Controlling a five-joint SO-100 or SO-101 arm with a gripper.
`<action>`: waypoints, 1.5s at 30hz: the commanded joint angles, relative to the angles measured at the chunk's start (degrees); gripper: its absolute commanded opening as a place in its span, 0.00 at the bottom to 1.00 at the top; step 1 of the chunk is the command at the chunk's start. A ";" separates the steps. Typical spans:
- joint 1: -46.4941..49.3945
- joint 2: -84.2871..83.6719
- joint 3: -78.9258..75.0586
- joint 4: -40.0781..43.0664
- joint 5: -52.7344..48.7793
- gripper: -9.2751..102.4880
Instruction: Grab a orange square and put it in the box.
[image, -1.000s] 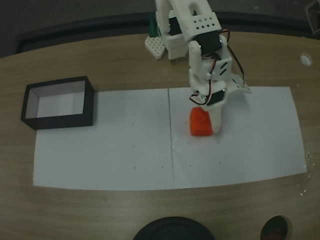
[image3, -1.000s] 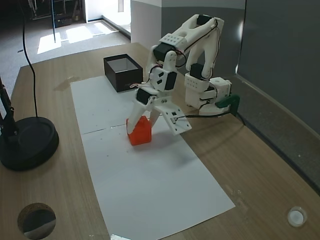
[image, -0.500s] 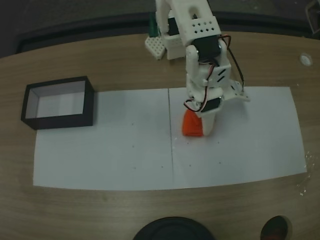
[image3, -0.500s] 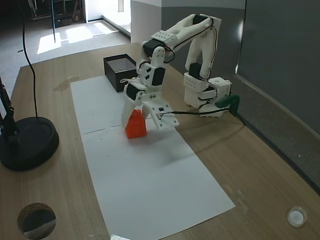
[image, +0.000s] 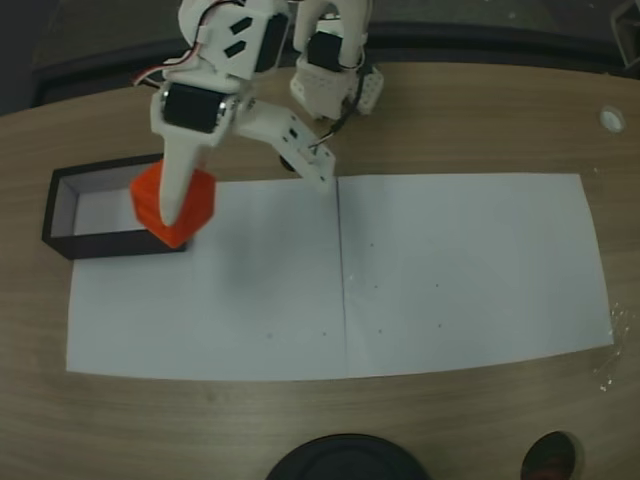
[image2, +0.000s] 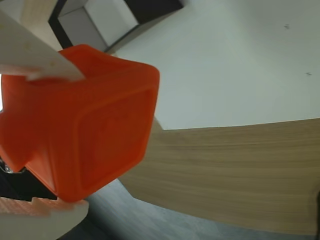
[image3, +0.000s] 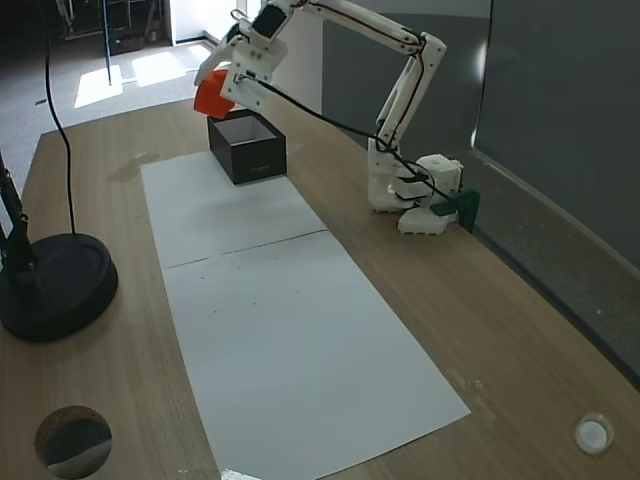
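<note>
My white gripper (image: 178, 212) is shut on the orange square (image: 196, 212) and holds it in the air. In one fixed view the cube hangs over the right end of the box (image: 62, 218), a black open box with a pale inside. The side fixed view shows the orange square (image3: 209, 98) high above the box (image3: 262, 160), clamped in the gripper (image3: 213, 86) at the end of the stretched arm. The wrist view has the orange square (image2: 85, 125) filling its left half between my two white fingers (image2: 35, 47), with the box (image2: 112, 14) at the top edge.
Two white paper sheets (image: 460, 270) lie side by side on the wooden table. The arm's base (image3: 415, 195) stands at the table's far edge. A black round stand (image3: 55, 285) sits at the near left, and a small white disc (image3: 592, 434) lies by the front right corner.
The arm lifted the orange square off the right paper sheet and swung it left and up, so it now hangs above the box. The gripper has closed on it.
</note>
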 joint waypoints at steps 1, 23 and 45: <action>7.38 3.08 -4.48 -1.32 -4.31 0.13; 26.10 -27.86 -5.19 -16.88 -7.73 0.13; 3.60 -7.56 -24.26 16.00 7.82 0.24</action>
